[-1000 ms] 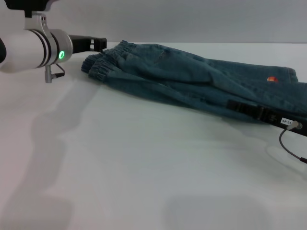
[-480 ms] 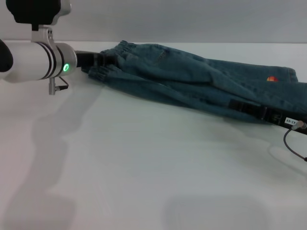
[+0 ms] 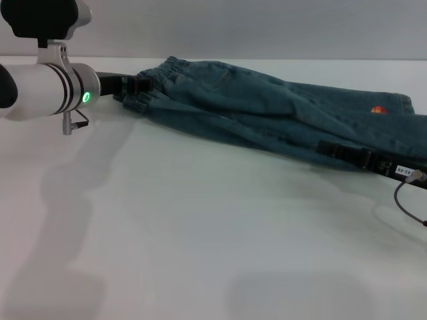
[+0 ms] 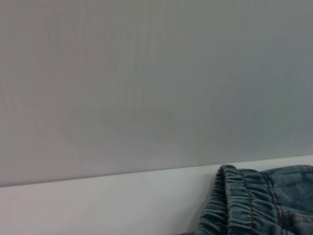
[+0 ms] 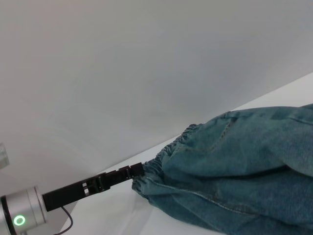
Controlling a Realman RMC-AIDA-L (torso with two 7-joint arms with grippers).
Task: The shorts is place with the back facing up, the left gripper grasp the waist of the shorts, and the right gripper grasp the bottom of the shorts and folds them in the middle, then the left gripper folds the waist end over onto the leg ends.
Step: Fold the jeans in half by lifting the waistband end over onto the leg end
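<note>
The faded blue denim shorts lie folded lengthwise on the white table, running from far left to right. Their ruffled waist is at the far left, and it also shows in the left wrist view. The leg ends are at the right, by the orange ball print. My left gripper reaches from its silver-white arm to the waist and touches the ruffled edge; the right wrist view shows the left gripper there too. My right gripper hovers over the near edge of the shorts, close to the leg ends.
The white table stretches bare toward me in front of the shorts. A thin grey cable loops down from the right gripper at the right edge. A plain grey wall stands behind the table.
The left gripper came down at the waist edge. The right gripper barely moved. The shorts kept their shape.
</note>
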